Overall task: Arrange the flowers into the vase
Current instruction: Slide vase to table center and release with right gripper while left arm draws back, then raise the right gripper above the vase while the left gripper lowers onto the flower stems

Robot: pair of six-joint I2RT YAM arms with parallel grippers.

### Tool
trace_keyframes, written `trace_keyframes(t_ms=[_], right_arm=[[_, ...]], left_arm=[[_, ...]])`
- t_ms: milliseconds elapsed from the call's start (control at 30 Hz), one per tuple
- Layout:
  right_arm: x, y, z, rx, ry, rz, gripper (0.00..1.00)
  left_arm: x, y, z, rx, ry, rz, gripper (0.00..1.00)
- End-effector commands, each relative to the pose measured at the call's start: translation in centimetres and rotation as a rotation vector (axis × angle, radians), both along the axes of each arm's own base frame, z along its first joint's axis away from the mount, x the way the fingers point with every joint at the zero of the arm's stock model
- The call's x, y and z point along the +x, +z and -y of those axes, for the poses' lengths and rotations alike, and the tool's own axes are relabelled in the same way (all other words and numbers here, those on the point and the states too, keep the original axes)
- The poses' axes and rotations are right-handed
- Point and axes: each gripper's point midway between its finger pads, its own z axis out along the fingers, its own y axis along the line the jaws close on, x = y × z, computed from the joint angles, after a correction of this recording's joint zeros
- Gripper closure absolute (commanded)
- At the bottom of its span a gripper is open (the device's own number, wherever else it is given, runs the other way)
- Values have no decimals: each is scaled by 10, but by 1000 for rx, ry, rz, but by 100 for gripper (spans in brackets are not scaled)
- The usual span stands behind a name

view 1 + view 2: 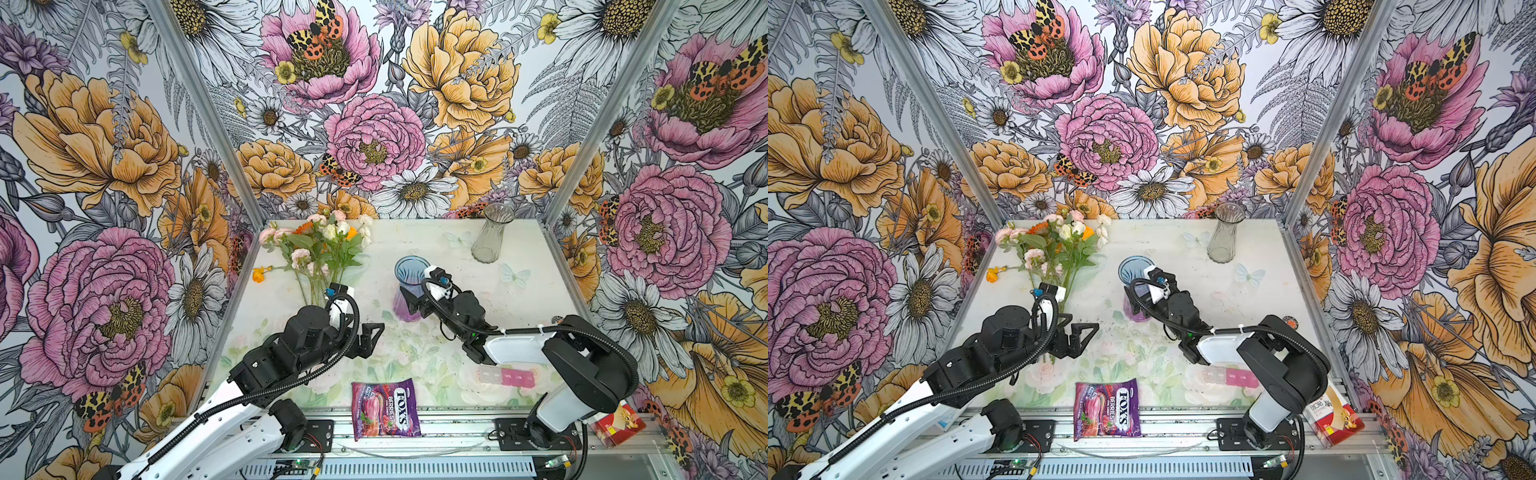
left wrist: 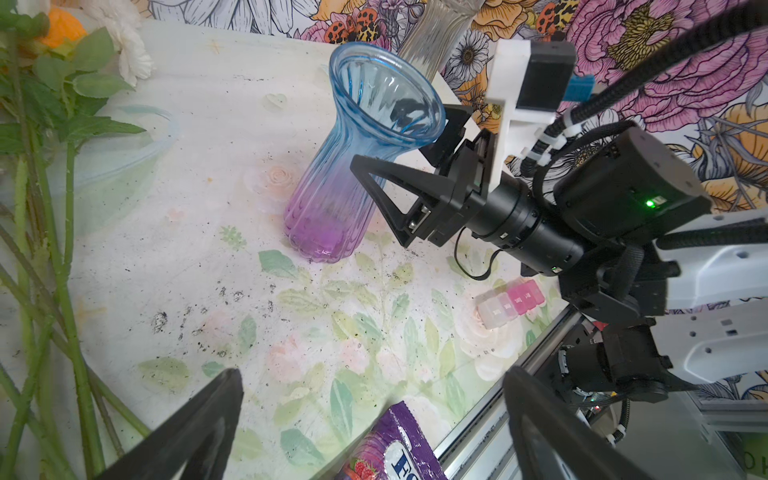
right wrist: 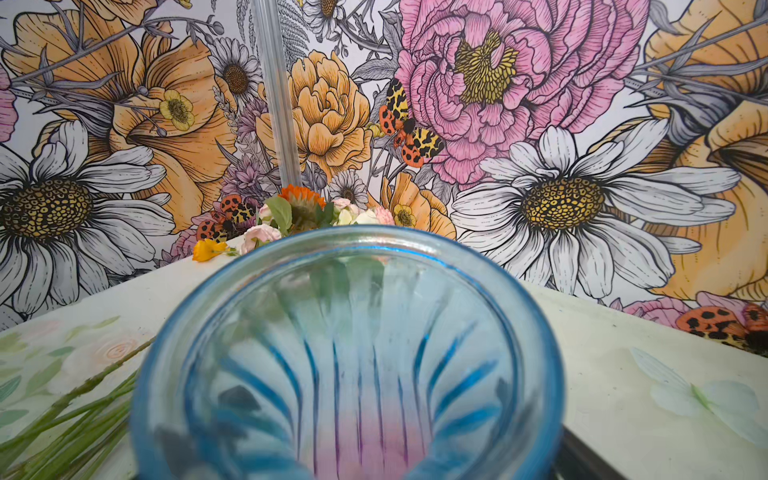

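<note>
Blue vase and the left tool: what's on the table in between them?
Nothing is lying there. Between the left tool and the blue vase the table is bare, with only printed leaves and dark specks. The left wrist view shows it.

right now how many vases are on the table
2. A blue-to-purple vase stands in the middle, just right of the flowers. A clear vase stands at the back right. Neither holds any flowers, and none seems hidden.

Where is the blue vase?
In a top view, the blue-to-purple ribbed glass vase stands mid-table, between the fingers of the right gripper, right of the green-stemmed flowers.
</note>
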Motion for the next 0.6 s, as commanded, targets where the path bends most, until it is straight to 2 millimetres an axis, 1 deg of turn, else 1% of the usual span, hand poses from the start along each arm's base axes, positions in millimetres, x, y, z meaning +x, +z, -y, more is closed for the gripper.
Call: trace_keyframes(t_ms=[0,100,233,333,400,433,500,533,567], right_arm=[[-15,-3,12,-13,7,-73,1],[-34,-3,28,-65,7,-138,1],[-56,-6,64,-147,-57,-201,1],[-72,-1,87,-143,-98,-242,1],[-77,7,98,-152,-132,-269,0],[-79,14,101,-157,-137,-271,0],[-80,36,103,-146,-138,-256,0],[-80,48,100,-135,-127,-242,0],[-78,65,95,-116,-110,-220,0]], left_arm=[[1,17,2,7,-29,44,1],[5,19,1,32,-34,66,1],[24,20,-3,73,3,66,1],[37,22,-10,82,64,54,1],[46,21,-21,97,146,58,1],[52,20,-29,106,199,58,1],[62,18,-46,120,292,51,1],[68,15,-56,129,334,37,1],[74,11,-66,138,376,8,2]])
